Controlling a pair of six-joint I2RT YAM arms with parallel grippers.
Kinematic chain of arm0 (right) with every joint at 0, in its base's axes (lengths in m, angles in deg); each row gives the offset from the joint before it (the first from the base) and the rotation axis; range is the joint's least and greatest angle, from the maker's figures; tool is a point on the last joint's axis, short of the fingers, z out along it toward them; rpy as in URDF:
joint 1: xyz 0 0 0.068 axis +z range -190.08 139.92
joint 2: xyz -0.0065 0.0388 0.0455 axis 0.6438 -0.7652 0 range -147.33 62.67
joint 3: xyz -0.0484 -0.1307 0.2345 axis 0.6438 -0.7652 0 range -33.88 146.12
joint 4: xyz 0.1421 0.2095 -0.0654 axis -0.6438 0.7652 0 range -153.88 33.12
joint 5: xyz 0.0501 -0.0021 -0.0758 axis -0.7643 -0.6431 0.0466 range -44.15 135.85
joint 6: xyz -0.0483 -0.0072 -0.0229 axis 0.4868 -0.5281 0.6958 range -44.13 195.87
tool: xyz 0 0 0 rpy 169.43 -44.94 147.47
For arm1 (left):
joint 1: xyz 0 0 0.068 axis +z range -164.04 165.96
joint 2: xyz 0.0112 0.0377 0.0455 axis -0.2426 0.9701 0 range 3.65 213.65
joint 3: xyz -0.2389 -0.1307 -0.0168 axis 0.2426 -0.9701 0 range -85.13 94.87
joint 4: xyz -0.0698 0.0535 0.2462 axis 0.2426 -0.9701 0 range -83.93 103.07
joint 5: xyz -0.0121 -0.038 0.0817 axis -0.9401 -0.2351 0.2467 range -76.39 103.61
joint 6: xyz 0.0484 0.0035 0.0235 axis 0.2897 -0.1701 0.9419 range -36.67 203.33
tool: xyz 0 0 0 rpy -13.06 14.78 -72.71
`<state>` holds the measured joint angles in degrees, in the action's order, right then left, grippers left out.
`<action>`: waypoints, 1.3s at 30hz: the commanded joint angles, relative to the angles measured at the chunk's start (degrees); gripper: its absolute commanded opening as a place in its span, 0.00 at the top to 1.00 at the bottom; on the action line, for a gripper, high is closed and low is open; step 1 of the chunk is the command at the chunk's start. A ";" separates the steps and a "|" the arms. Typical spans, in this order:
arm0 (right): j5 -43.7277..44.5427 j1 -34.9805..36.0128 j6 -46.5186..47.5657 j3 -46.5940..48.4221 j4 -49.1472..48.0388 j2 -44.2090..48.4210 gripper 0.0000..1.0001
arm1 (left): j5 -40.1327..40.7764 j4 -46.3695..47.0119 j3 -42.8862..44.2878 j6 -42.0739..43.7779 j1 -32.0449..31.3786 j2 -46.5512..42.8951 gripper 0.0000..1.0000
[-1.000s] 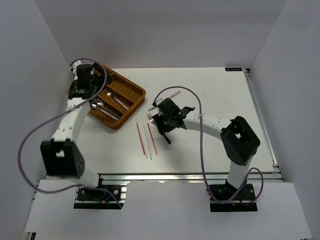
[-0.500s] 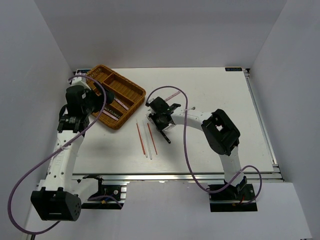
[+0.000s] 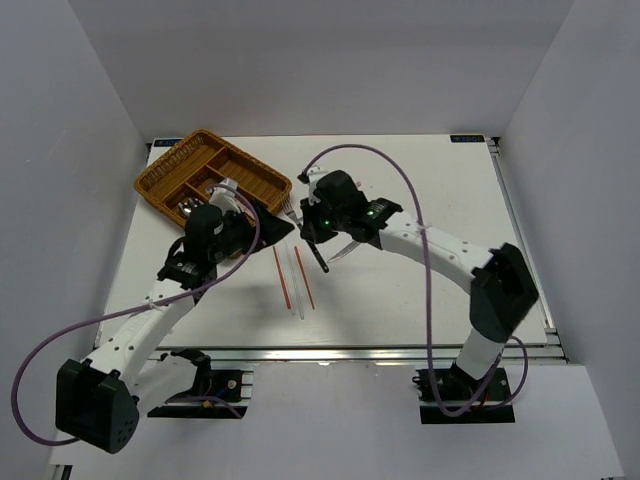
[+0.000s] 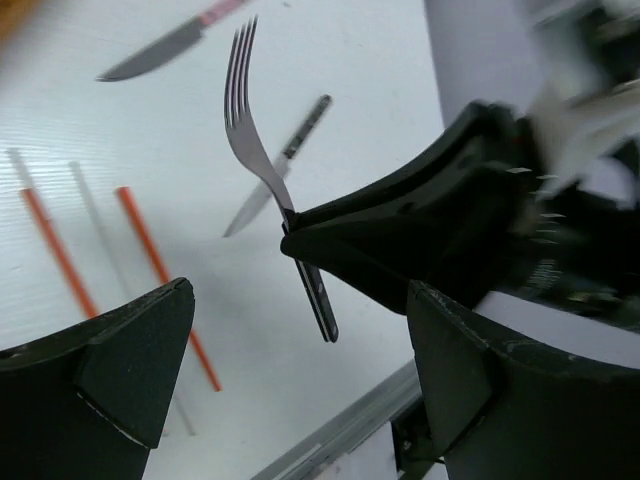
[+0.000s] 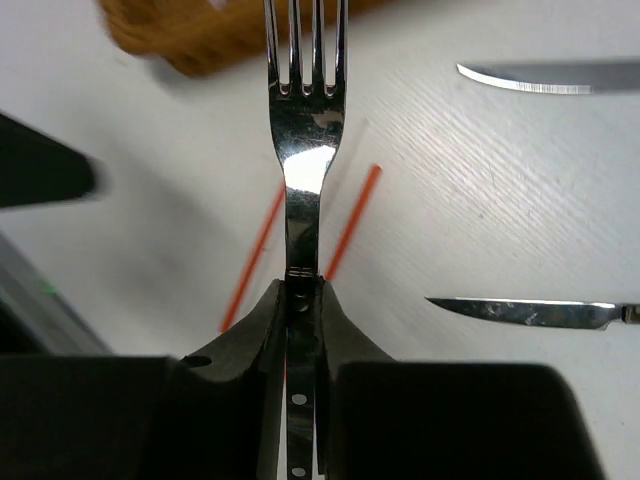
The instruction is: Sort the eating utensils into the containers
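My right gripper (image 3: 307, 228) is shut on the fork (image 3: 319, 258) by its dark handle and holds it above the table; in the right wrist view the tines (image 5: 303, 60) point toward the wicker tray (image 5: 200, 35). My left gripper (image 3: 272, 226) is open and empty, just left of the fork, between the tray (image 3: 165, 178) and the chopsticks. In the left wrist view the fork (image 4: 250, 130) hangs from the right gripper (image 4: 300, 225). Red chopsticks (image 3: 282, 276) and a white one (image 3: 296, 283) lie on the table.
Two knives lie on the table, one with a pink handle (image 4: 170, 50) and one with a dark handle (image 4: 285, 160); both show in the right wrist view (image 5: 550, 75) (image 5: 530, 313). Utensils (image 3: 188, 207) lie in the tray. The two grippers are close together.
My left arm swung from the tray to the table centre, next to the right gripper. My right gripper closed on the fork and lifted it off the table.
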<state>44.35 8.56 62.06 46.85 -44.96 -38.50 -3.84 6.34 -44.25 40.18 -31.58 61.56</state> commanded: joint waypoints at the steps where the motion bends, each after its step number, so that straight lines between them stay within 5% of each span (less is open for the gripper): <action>1: -3.86 1.36 -2.98 -0.30 -3.18 5.97 1.00 | 3.73 6.11 2.09 -2.63 -4.77 1.15 0.06; 6: -4.04 3.91 -4.83 -2.33 -5.03 11.69 1.00 | 8.39 4.88 3.15 -3.95 -7.07 4.31 0.13; 9: -4.13 5.23 -5.01 -1.46 -4.86 12.57 1.00 | 8.58 6.28 2.98 -4.91 -7.33 5.37 0.22; 11: -4.83 6.02 -4.83 -0.75 -4.42 12.05 1.00 | 8.75 7.67 3.06 -5.27 -7.42 5.72 0.38; 13: -4.83 6.38 -4.74 -0.05 -4.15 11.69 1.00 | 9.54 8.30 3.59 -5.97 -7.42 5.81 0.40; 15: -3.44 6.46 -4.83 0.13 -3.80 11.25 1.00 | 9.89 8.30 3.94 -6.32 -7.42 5.29 0.38; 17: -0.54 6.46 -5.36 -0.39 -3.80 11.16 1.00 | 10.42 7.87 4.47 -6.41 -7.42 4.41 0.23; 21: 3.08 6.46 -5.80 0.04 -2.05 10.38 1.00 | 11.91 5.85 4.91 -5.98 -7.42 1.08 0.13; 33: 6.86 6.38 -8.17 1.88 -0.37 9.23 1.00 | 10.43 3.82 6.05 -5.53 -7.42 -1.84 0.11; 39: 2.02 6.55 -7.64 -0.30 -4.84 11.42 1.00 | 10.15 4.35 6.66 -5.19 -7.42 0.70 0.15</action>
<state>48.42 14.79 54.83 45.74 -44.70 -29.73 6.80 10.54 -39.83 34.43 -38.90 61.10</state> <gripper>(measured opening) 0.171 0.859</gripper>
